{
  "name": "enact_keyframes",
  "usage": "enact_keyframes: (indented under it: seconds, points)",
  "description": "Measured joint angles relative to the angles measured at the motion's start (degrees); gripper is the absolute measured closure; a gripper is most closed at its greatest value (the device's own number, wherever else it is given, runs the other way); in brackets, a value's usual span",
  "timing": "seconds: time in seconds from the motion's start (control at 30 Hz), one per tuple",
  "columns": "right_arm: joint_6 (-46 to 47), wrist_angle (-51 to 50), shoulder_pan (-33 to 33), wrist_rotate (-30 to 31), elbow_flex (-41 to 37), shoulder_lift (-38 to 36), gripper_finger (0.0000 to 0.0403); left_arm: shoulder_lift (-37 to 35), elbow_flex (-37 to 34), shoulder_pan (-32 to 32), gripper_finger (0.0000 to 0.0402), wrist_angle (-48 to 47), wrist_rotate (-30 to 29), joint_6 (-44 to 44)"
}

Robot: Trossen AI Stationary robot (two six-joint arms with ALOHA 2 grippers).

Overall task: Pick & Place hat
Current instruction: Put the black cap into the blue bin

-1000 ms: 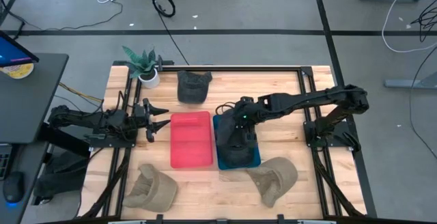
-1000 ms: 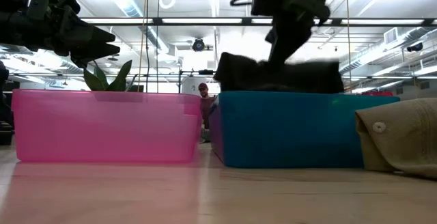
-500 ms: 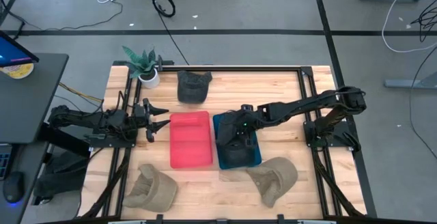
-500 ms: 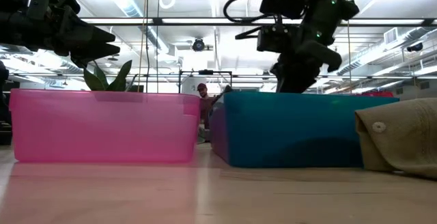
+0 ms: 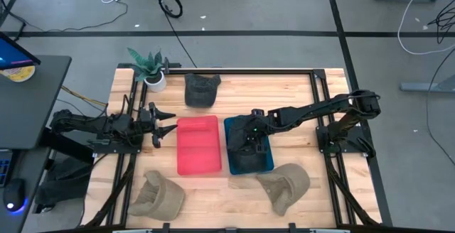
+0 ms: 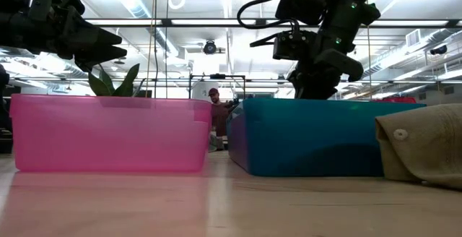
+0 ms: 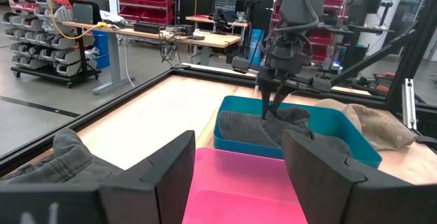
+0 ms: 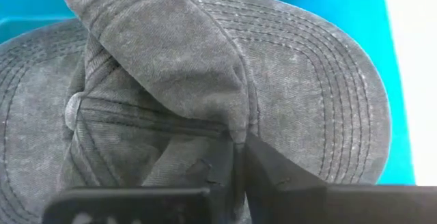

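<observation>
The right gripper (image 5: 248, 143) is lowered inside the teal bin (image 5: 267, 163), which sits at the table centre just beside the pink bin (image 5: 197, 145). A dark grey cap (image 8: 205, 80) lies in the teal bin, crown folded and brim spread across the bin floor. In the right wrist view the fingers (image 8: 270, 162) stand nearly together, with a narrow gap, pinching a fold of the cap's fabric. The left wrist view shows the same gripper (image 7: 272, 112) reaching down vertically, its tips buried in the cap (image 7: 263, 128).

The left gripper (image 5: 165, 122) waits above the table's left edge, beside the pink bin and well apart from the teal bin. Its fingers (image 7: 171, 173) are spread wide and hold nothing.

A second dark cap (image 5: 200, 89) rests at the far edge of the wooden table (image 5: 298, 112), near a small potted plant (image 5: 151, 68). Two tan caps lie at the near edge: one (image 5: 158, 194) on the left, one (image 5: 286, 184) on the right, close to the teal bin's near corner. The low view shows the right tan cap (image 6: 422, 147) just beside the teal bin wall (image 6: 310, 137).
</observation>
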Motion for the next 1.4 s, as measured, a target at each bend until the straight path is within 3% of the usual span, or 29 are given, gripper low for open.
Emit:
enact_keyframes:
  seconds: [0.47,0.63,0.87,1.17,1.27,1.4]
  points:
    - [0.96,-4.39,-0.03,-1.28,4.78,-3.32,0.0233,-0.01,0.00,0.02,0.0177,0.01,0.01,0.00]
    - [-1.50,-1.79,-0.18,-1.30,5.84,-5.20,0.0194,-0.01,0.00,0.02,0.0177,-0.01,0.00,0.00]
    - [-1.66,0.65,-0.17,-1.32,5.84,-6.10,0.0170,0.01,0.00,0.02,0.0177,-0.03,0.00,0.00]
    - [0.66,2.66,-1.85,9.46,5.80,-8.71,0.0167,-0.01,0.00,0.02,0.0177,-0.31,0.00,-0.09]
    - [-0.40,5.54,-2.14,6.21,4.33,-11.92,0.0167,0.00,0.00,0.01,0.0177,-0.36,0.00,-0.20]
    - [-3.09,10.12,-2.21,-4.34,0.82,-18.53,0.0167,-0.01,0.00,0.01,0.0177,-0.34,0.00,0.00]
